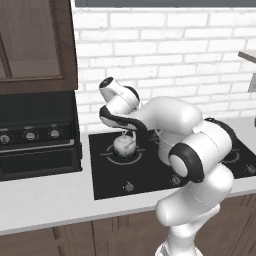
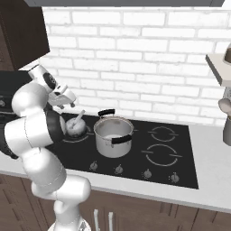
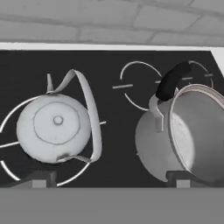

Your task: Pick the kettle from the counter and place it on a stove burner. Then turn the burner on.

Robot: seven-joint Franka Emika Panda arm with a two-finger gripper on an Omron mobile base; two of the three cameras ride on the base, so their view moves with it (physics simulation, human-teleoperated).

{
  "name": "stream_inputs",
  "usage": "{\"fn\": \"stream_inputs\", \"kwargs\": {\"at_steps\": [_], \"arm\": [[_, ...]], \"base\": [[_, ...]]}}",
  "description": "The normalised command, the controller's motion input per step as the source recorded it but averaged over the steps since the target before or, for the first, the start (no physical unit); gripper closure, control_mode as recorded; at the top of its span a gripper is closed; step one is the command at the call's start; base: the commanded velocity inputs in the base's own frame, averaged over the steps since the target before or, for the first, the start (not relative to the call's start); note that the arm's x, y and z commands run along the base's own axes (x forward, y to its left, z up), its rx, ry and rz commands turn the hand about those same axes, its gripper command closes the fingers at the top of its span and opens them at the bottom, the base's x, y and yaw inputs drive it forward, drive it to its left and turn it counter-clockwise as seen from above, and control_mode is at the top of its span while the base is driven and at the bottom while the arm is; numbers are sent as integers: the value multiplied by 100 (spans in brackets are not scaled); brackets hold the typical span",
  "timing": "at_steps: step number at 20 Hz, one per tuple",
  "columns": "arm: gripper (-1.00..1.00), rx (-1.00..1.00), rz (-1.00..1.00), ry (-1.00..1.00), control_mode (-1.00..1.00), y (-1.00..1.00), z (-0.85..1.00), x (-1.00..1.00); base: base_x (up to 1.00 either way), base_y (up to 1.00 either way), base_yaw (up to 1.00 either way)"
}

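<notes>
While the end effector [image 3: 107,177] gapes above, kettle [image 1: 124,145] on stove burner [image 1: 107,156], black cooktop [image 1: 115,175] below white brick wall [image 1: 165,45].

Pot [image 3: 183,135] cut off by the right edge of the hand view, far wall partly seen. Burner [image 3: 8,144] under the kettle [image 3: 54,127] partly covered, left arc clipped by the edge. In the left base view, pot mostly hidden behind the arm, hand [image 1: 127,134] itself too small to read. Knob [image 1: 128,187] markings too small to tell.

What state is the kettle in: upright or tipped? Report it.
Upright. The kettle sits flat inside the stove burner ring, lid knob facing up, its wire handle leaning to one side.
</notes>
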Motion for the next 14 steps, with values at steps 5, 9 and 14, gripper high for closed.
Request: {"fn": "stream_inputs", "kwargs": {"at_steps": [5, 9, 14], "arm": [[-100, 8, 4, 1, -100, -7, 16, -46], [-100, 1, 11, 10, -100, 0, 17, -44], [-100, 1, 11, 14, -100, 0, 13, -53]], "base": [[0, 0, 0], [0, 0, 0], [0, 0, 0]]}}
